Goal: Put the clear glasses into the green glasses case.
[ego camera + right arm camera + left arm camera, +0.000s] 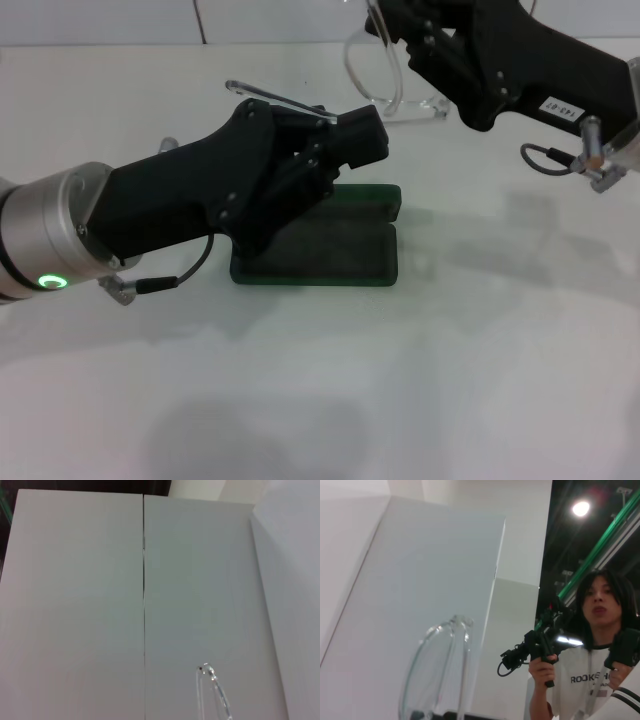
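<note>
The clear glasses [375, 75] hang above the table behind the green glasses case [330, 250], which lies open with its lid folded back. One thin arm of the glasses [280, 100] runs out to the left over my left gripper [362, 135], whose fingers are closed on it. My right gripper [392, 28] comes in from the upper right and pinches the top of the lens. The lens [432, 675] fills the lower part of the left wrist view, and an arm tip [210, 687] shows in the right wrist view.
The white table [450, 380] runs back to a white wall. A person [597, 645] holding hand controllers stands beyond the table in the left wrist view. The left forearm hangs over the case's left end.
</note>
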